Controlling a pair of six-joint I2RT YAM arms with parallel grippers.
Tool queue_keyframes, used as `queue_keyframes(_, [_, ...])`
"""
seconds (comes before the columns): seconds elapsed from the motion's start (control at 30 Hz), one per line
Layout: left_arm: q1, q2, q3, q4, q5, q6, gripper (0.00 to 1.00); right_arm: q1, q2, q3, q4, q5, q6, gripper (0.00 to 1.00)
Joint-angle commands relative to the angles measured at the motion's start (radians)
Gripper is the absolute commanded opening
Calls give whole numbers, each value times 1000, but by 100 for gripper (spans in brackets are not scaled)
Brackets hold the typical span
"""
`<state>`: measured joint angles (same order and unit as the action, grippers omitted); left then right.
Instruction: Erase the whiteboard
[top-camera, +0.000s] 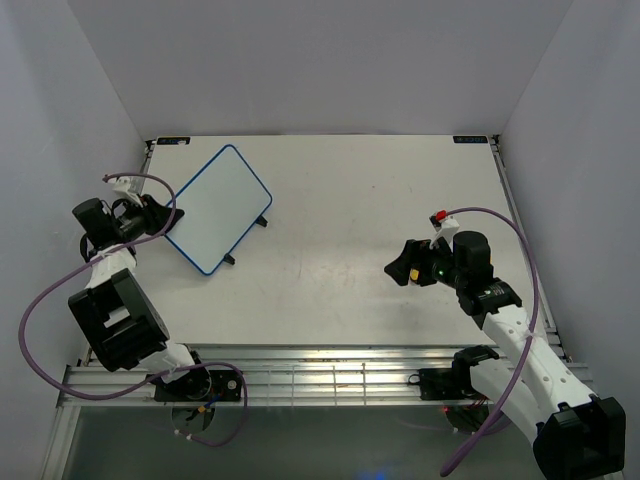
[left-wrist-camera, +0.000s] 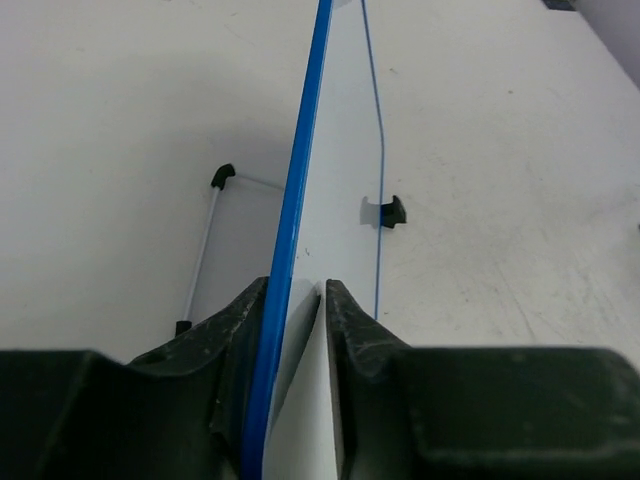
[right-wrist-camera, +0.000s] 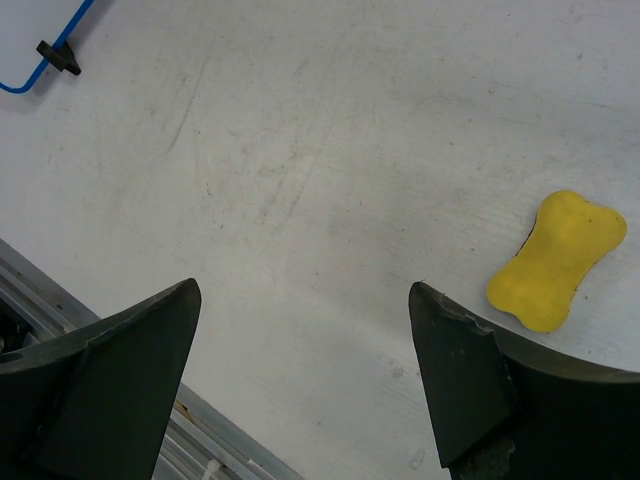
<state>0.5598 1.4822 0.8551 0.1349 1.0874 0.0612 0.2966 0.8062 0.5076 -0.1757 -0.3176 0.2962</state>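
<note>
Top external view: the whiteboard (top-camera: 218, 208) sits near the far-left corner of the worktop. Its long axis runs diagonally from the far edge toward the left edge. Its face looks blank white, though faint marks might not show from this height. The left gripper (top-camera: 152, 215) is opening around the board's blue frame at its left side. The left wrist view shows its fingers (left-wrist-camera: 235, 330) on either side of that rim. The right gripper (top-camera: 403, 270) hovers over the right half of the worktop, well apart from the board, spread wide and holding nothing. In the right wrist view a yellow bone-shaped eraser (right-wrist-camera: 557, 262) lies flat just beside one of its fingers. The right arm is nearer the eraser. The board lies to that arm's left, toward the far-left corner.
</note>
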Motion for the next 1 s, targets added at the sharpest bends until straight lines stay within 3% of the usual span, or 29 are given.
queue_keyframes(0.0, [2, -5, -21, -11, -93, 12, 41, 7, -16, -7, 42, -15, 3, 90])
queue_keyframes(0.2, [0, 13, -1, -1, -115, -11, 45, 12, -1, -12, 53, -11, 4, 90])
queue_keyframes(0.3, [-3, 20, 15, -1, -116, -21, 96, 12, 2, -14, 56, -8, 6, 90])
queue_keyframes(0.33, [-3, 21, 19, -4, -124, -24, 98, 13, 2, -12, 58, -6, 4, 90])
queue_keyframes(0.53, [-3, 4, 19, -3, -158, -26, 98, 15, 22, -9, 51, 8, 4, 90])
queue_keyframes(0.6, [-3, -8, 27, 0, -228, -47, 98, 15, 22, -12, 56, 6, 3, 90])
queue_keyframes(0.77, [-5, -86, 71, -40, -600, -121, 98, 16, 18, -11, 53, 26, -8, 90])
queue_keyframes(0.97, [-11, -239, 136, -180, -828, -338, 98, 16, 27, 17, 21, 158, -16, 90])
